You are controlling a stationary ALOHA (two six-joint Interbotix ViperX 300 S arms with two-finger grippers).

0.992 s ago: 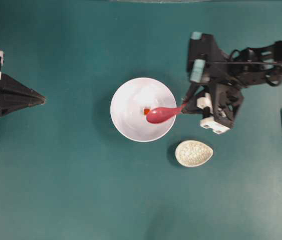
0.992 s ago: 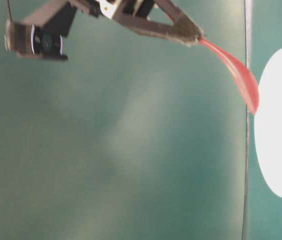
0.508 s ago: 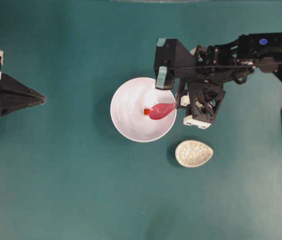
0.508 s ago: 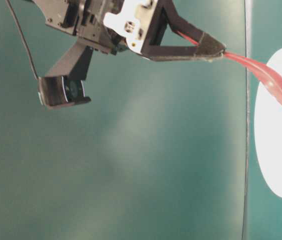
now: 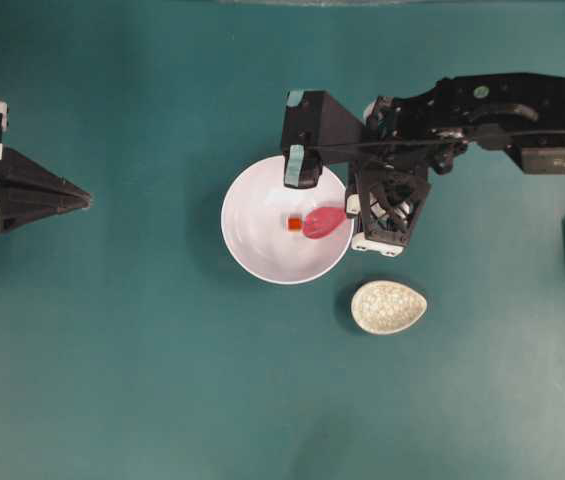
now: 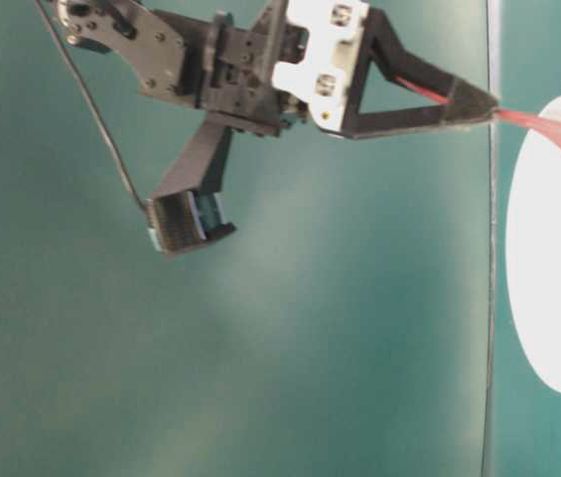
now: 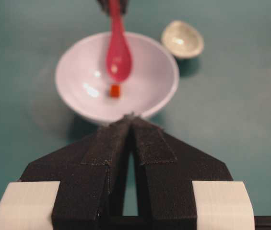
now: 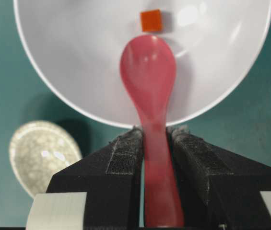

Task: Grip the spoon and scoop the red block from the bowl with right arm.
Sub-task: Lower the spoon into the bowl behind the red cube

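Observation:
The white bowl [image 5: 252, 262] sits mid-table with the tiny red block [image 5: 294, 224] resting near its centre. My right gripper [image 5: 350, 212] hangs at the bowl's right rim, shut on the handle of the pink-red spoon [image 5: 324, 221]. The spoon's scoop lies inside the bowl, just right of the block. In the right wrist view the spoon [image 8: 148, 72] runs out from between the pads, and its tip almost touches the block [image 8: 151, 20]. My left gripper [image 5: 87, 200] rests shut and empty at the far left, pointing at the bowl [image 7: 159, 81].
A small speckled off-white oval dish [image 5: 389, 306] lies on the green table just below and right of the bowl, close under my right gripper. The right wrist camera [image 5: 302, 150] overhangs the bowl's upper right rim.
My right arm has moved left toward the bowl and the spoon has dropped from above the rim into the bowl, next to the block. The left arm has stayed still.

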